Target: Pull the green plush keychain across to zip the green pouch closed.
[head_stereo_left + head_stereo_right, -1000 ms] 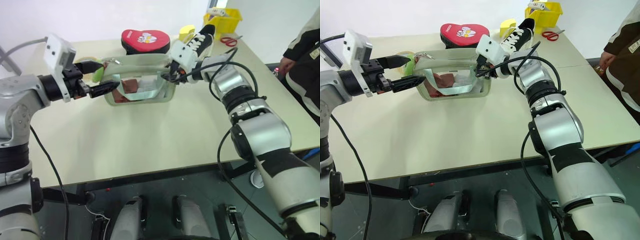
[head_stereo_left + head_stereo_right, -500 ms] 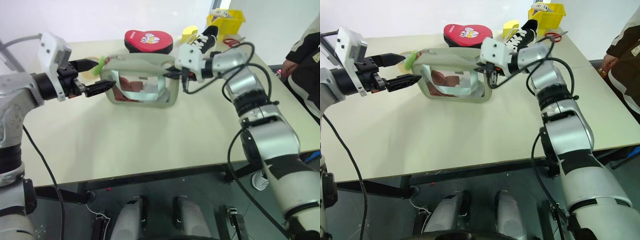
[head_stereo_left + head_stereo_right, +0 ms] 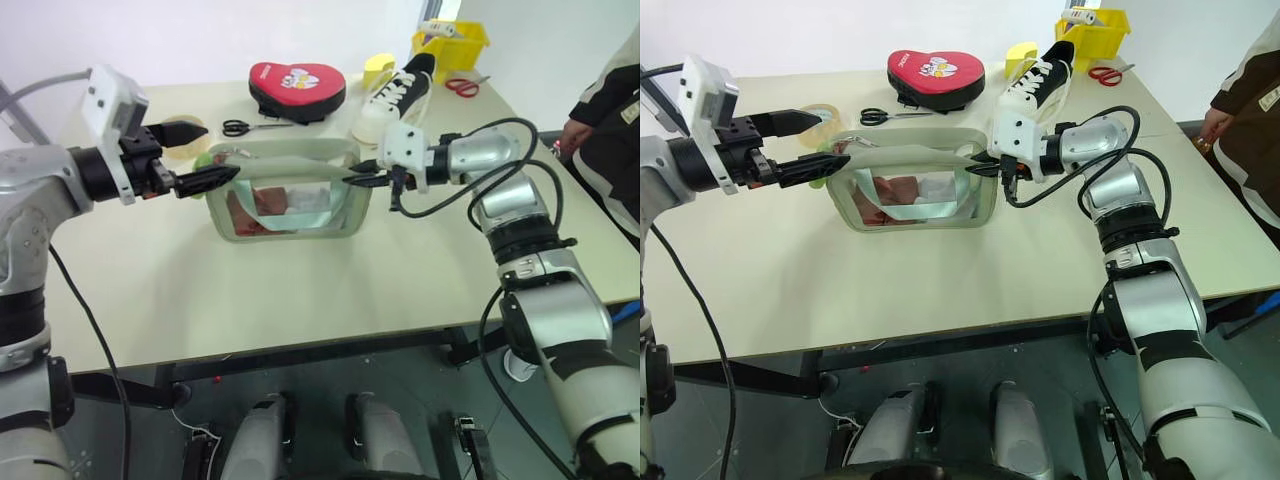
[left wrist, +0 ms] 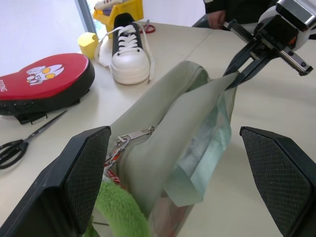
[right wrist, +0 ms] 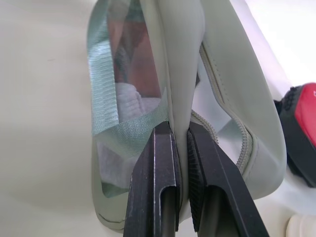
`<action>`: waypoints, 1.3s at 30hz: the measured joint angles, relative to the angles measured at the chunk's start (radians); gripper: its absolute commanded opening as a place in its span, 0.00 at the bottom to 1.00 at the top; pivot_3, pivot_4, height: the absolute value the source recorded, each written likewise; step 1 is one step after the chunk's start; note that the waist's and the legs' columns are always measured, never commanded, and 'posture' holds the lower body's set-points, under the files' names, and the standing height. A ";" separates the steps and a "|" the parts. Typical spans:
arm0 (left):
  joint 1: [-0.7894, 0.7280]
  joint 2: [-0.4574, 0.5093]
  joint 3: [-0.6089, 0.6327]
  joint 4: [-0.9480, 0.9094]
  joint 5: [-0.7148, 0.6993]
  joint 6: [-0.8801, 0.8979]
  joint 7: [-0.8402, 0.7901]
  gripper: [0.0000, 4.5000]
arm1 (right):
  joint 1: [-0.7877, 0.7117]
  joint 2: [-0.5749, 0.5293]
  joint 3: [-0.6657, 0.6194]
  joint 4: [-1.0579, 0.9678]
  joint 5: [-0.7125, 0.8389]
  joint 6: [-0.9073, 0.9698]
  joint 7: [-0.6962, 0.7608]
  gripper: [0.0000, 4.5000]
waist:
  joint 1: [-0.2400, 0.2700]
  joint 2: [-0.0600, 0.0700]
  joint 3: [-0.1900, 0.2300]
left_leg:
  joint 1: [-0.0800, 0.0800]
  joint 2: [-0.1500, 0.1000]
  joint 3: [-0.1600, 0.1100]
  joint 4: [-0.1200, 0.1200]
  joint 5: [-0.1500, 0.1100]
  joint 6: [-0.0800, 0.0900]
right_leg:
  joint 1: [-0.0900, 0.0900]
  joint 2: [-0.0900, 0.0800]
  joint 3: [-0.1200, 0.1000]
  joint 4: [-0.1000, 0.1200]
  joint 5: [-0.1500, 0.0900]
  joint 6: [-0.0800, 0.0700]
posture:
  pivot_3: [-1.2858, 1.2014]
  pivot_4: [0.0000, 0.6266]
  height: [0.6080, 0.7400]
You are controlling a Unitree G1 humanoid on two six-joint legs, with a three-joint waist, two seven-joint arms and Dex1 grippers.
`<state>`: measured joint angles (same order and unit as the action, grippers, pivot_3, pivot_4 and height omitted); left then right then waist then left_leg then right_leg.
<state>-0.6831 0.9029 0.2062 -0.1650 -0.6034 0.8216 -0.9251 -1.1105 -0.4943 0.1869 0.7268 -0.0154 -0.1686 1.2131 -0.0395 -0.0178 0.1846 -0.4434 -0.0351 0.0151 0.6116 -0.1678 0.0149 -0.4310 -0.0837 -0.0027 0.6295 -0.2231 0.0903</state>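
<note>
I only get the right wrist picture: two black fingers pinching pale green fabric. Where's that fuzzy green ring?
Observer: The ring hangs on the zipper pull, at the end of the pouch farthest from your right pincer.
Operator: Is the other pincer holding it?
Observer: No. The left pincer is wide open around the ring, not closed on it.
Operator: Anything behind the pouch?
Observer: Black scissors lie just behind it.

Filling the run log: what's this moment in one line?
left gripper: open by keychain | right gripper: shut on pouch end | zip: open
</note>
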 measured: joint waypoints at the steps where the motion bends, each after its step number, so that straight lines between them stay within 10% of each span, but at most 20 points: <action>1: 0.010 0.010 0.000 -0.001 -0.003 0.003 -0.010 1.00 | 0.000 -0.001 -0.002 0.000 0.002 0.011 -0.001 0.01 | 0.000 0.000 0.000 | 0.000 0.000 0.000 0.000 0.000 0.000 | 0.000 0.000 0.000 0.000 0.000 0.000 | 0.52 0.24 1.00; 15: 0.124 0.189 0.036 0.025 -0.003 -0.043 -0.121 1.00 | 0.017 -0.026 -0.005 -0.082 0.052 0.074 0.068 0.01 | -0.002 0.000 0.000 | -0.001 0.000 0.000 -0.002 -0.001 -0.001 | -0.002 -0.002 0.001 -0.001 -0.001 -0.001 | 0.52 0.24 1.00; 25: 0.121 0.155 0.047 0.132 0.043 -0.109 -0.057 1.00 | 0.069 -0.066 0.002 -0.158 0.010 0.120 -0.006 0.98 | -0.002 0.000 0.000 | -0.003 0.000 0.002 -0.003 -0.001 0.000 | -0.005 -0.003 0.000 -0.001 -0.001 -0.001 | 0.52 0.24 1.00; 39: 0.111 0.085 0.005 0.215 0.081 -0.160 -0.061 1.00 | 0.174 -0.140 -0.058 -0.497 0.102 0.410 -0.033 0.86 | 0.002 0.000 0.000 | -0.006 0.000 0.004 -0.002 -0.001 0.000 | -0.008 -0.005 0.001 -0.001 -0.001 -0.001 | 0.52 0.24 1.00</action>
<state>-0.5719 0.9881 0.2112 0.0500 -0.5220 0.6613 -0.9863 -0.9361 -0.6344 0.1284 0.2297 0.0870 0.2416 1.1797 -0.0380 -0.0178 0.1848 -0.4497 -0.0353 0.0186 0.6092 -0.1688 0.0149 -0.4388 -0.0889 -0.0016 0.6283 -0.2237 0.0891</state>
